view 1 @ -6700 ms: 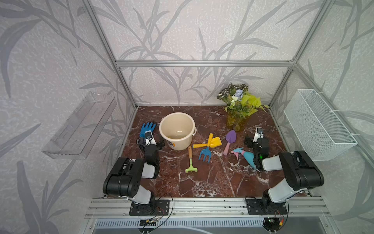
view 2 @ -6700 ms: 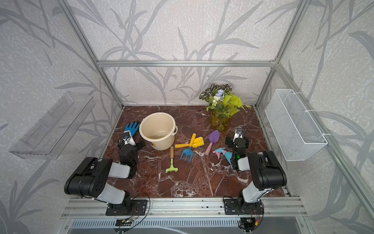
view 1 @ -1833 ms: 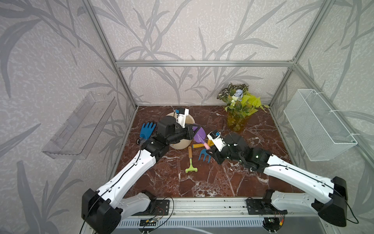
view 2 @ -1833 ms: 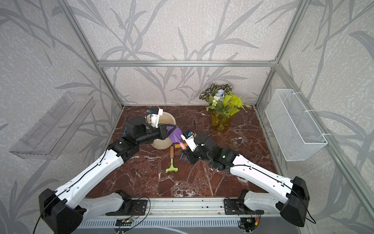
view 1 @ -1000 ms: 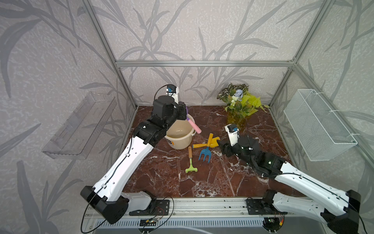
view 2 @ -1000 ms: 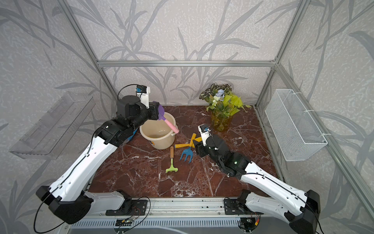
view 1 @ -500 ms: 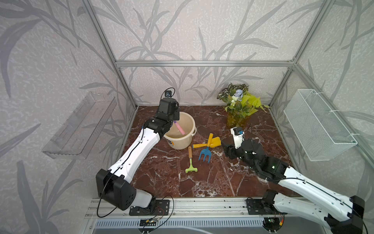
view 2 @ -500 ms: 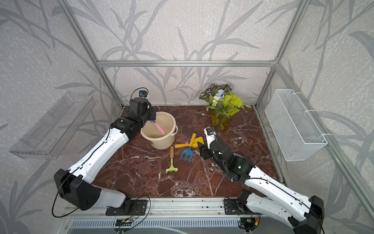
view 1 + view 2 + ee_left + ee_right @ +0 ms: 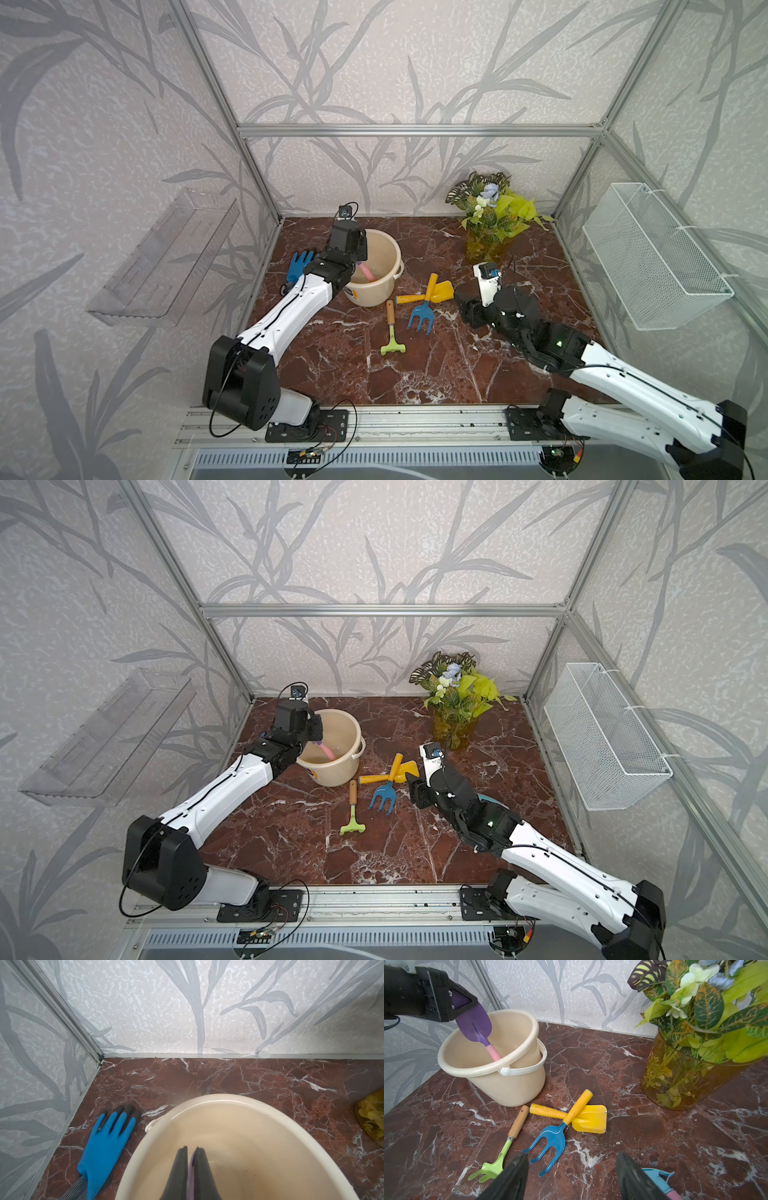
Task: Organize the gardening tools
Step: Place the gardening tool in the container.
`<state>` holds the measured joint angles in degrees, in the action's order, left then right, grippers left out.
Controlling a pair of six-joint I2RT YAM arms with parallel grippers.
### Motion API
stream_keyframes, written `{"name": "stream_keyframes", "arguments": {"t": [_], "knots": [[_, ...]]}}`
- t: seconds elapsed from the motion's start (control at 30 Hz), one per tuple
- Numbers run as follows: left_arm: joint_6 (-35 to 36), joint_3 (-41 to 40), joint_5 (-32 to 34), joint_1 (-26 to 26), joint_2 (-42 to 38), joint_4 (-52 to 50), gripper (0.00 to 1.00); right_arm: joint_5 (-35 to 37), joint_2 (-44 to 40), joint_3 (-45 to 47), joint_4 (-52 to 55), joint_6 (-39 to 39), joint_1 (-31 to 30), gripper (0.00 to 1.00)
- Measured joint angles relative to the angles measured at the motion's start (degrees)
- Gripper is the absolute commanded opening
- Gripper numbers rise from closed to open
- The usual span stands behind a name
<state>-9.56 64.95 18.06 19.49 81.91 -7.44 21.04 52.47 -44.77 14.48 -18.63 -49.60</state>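
While the left gripper (image 9: 191, 1148) pinches the purple trowel (image 9: 474, 1021), its handle hangs in the bucket (image 9: 478, 1071); the right gripper (image 9: 571, 1157) gapes empty near the blue fork (image 9: 552, 1140).

The spray bottle (image 9: 658, 1180) runs off the right wrist view's edge; the bucket (image 9: 508, 1088) hides the trowel (image 9: 475, 1020) handle's end.

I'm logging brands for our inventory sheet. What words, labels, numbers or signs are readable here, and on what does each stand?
No text can be read in any view.
A sticker low on the bucket's wall: too small to read.
On the purple trowel, yellow scoop, blue fork and green rake: no print visible.
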Motion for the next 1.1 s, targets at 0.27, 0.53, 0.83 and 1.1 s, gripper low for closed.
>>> {"name": "stream_keyframes", "arguments": {"t": [0.27, 0.53, 0.83, 1.1], "knots": [[0.59, -0.09, -0.17, -0.33, 0.94, 2.93, 0.26, 0.02, 2.1, 0.09, -0.09, -0.22, 0.0, 0.71], [1.03, 0.74, -0.63, -0.39, 1.33, 2.6, 0.35, 0.0, 3.56, 0.07, -0.09, -0.26, 0.0, 0.72], [-0.02, 2.89, -3.5, -0.44, -1.92, -0.24, 0.48, -0.83, 9.51, -2.54, 0.9, -2.84, 1.33, 0.72], [-3.17, 3.08, -7.72, -0.42, -7.98, -5.22, 0.59, -3.87, 13.27, -3.58, 1.29, -5.57, 2.8, 0.71]]}}
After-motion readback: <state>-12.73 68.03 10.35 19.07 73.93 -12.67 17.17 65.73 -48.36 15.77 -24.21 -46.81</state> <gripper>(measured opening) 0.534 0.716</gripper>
